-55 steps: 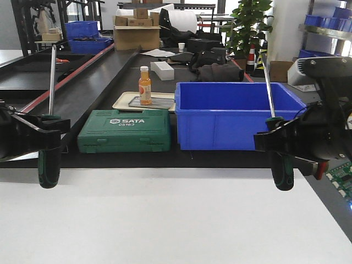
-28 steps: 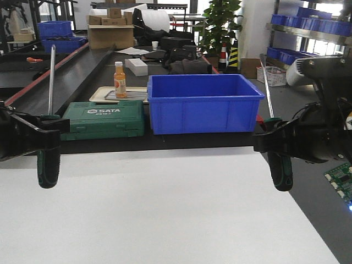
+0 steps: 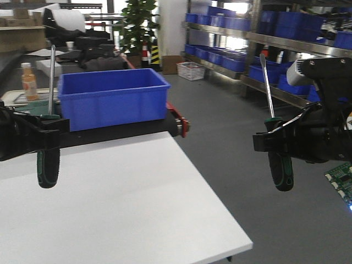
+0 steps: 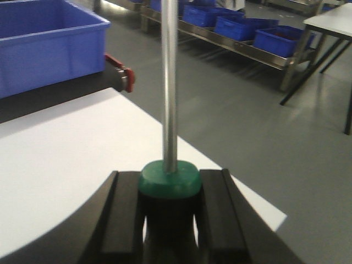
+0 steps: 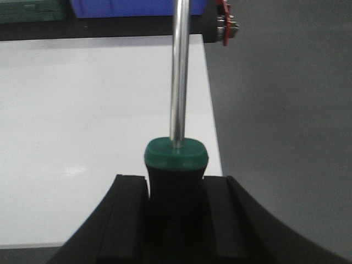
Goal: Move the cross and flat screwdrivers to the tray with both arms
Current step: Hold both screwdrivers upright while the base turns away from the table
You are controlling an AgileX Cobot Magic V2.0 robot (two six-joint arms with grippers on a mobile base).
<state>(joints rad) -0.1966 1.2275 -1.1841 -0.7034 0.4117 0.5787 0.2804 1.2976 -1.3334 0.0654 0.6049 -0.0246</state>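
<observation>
**Above and beside the white table: both screwdrivers carried, tray partly in sight**

Over the left part of the white table (image 3: 121, 203), the left gripper (image 3: 48, 131) is closed on the left screwdriver (image 3: 48, 165). It is held upright, handle down and shaft up. Behind the table's far edge a blue bin (image 3: 110, 102) is seen. Off the table's right edge, above the grey floor (image 3: 225, 126), the right gripper (image 3: 276, 144) is clamped on the right screwdriver (image 3: 282, 171) in the same upright pose.

The tray is shown only in part (at the far left of the front view, beyond the table). The carrying step is therefore judged to be in hand, with placing not yet done. Next, the tray must be brought fully into sight. Each tool would then be lowered over it and tipped flat before release, since the long shafts could strike a rim.

Both tools' places against the table are given only by the front view. The grip itself is given by the wrist views: in each, the handle just below the green collar (image 4: 168, 179) is seen pinched between two black pads (image 4: 124, 214). Which tip is cross and which is flat cannot be told.
</observation>
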